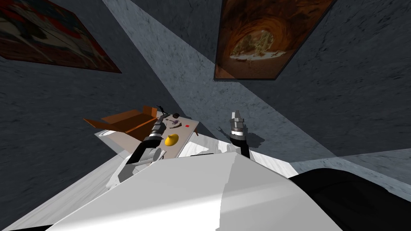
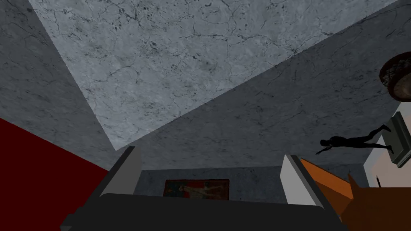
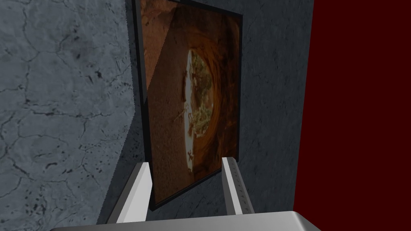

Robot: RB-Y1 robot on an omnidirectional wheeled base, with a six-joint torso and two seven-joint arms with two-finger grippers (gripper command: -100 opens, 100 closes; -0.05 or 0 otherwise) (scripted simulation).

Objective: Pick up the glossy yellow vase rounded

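The yellow rounded vase (image 1: 171, 140) stands on a pale tabletop (image 1: 190, 132) just ahead of me, near its front edge. My left arm reaches over that table, and its gripper (image 1: 165, 117) (image 2: 210, 173) is past the vase and slightly to its left, raised and open with nothing between its fingers (image 2: 129, 167). The vase sits beside the left forearm, apart from the fingers. My right gripper (image 1: 237, 115) (image 3: 186, 188) is held up to the right of the table, open and empty, facing a wall.
An open orange box (image 1: 127, 120) (image 2: 335, 182) lies at the table's left, next to the left gripper. A black figurine (image 1: 161, 108) (image 2: 353, 142), a small dark object (image 1: 175, 116) and a red chip (image 1: 187, 126) sit farther back. Grey walls stand close behind.
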